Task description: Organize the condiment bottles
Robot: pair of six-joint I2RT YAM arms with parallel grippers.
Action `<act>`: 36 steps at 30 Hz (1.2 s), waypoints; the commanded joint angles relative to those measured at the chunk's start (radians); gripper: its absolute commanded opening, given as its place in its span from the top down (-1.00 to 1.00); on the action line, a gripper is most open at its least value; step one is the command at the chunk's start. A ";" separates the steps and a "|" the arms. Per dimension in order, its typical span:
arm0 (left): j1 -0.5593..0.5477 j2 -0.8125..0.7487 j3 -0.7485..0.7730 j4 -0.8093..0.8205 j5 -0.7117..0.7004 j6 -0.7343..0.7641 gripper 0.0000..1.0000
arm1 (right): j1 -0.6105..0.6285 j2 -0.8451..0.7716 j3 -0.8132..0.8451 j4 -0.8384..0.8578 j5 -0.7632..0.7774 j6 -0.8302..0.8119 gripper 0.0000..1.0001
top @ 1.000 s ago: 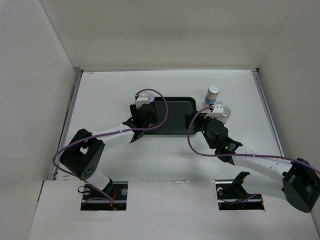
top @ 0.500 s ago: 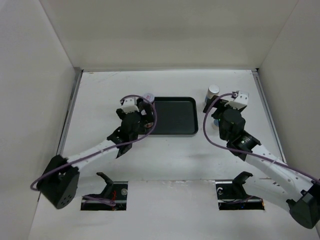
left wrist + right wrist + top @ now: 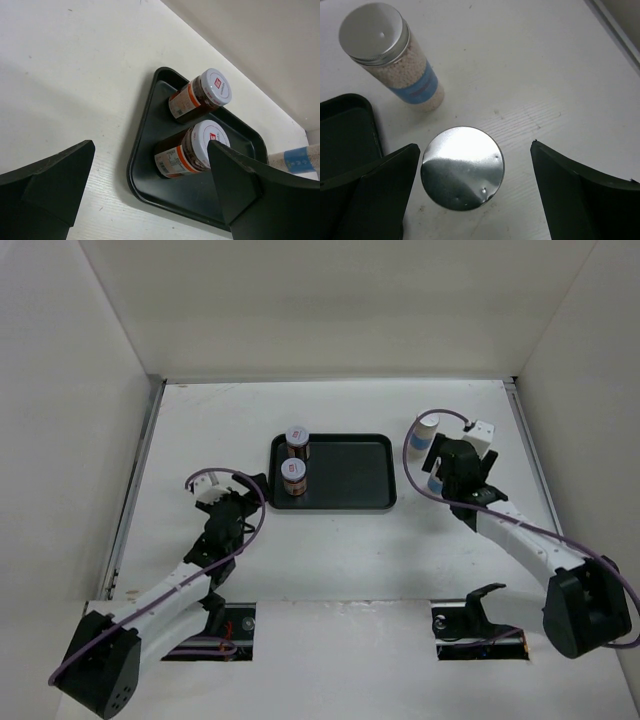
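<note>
Two brown jars with white red-marked lids (image 3: 297, 438) (image 3: 293, 473) stand in the left end of the black tray (image 3: 350, 502). The left wrist view shows both jars (image 3: 200, 95) (image 3: 192, 150) ahead of my open left gripper (image 3: 150, 145), which holds nothing. That gripper (image 3: 243, 492) is above the table left of the tray. Two pale bottles with silvery caps stand right of the tray. One (image 3: 427, 430) (image 3: 395, 60) stands free. My right gripper (image 3: 437, 468) (image 3: 475, 146) hangs open over the other's cap (image 3: 462, 167), its fingers apart from it.
White walls close in the table on three sides. The tray's right corner (image 3: 345, 130) lies close to the left finger of my right gripper. A pale bottle with a blue band (image 3: 295, 160) shows past the tray's far end.
My left gripper opened, left a brown jar in the tray and drew back to the left. My right gripper opened wide and moved well to the right, over the nearer pale bottle.
</note>
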 commanded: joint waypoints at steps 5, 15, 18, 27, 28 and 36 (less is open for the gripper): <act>0.025 0.106 0.000 0.110 0.116 -0.091 -1.00 | -0.039 0.079 0.053 0.049 -0.113 0.058 -0.59; 0.050 0.111 -0.013 0.119 0.127 -0.102 -1.00 | 0.153 -0.073 0.152 0.026 0.075 -0.061 0.06; 0.053 0.120 -0.013 0.128 0.124 -0.102 -1.00 | 0.236 -0.028 0.232 0.035 0.056 -0.067 0.06; 0.083 0.110 -0.029 0.130 0.130 -0.102 -1.00 | 0.362 0.369 0.505 0.234 -0.107 -0.122 0.05; 0.085 0.107 -0.029 0.130 0.131 -0.102 -1.00 | 0.363 0.421 0.543 0.247 -0.122 -0.132 0.05; 0.085 0.119 -0.025 0.130 0.135 -0.096 -1.00 | 0.369 0.722 0.768 0.254 -0.162 -0.139 0.03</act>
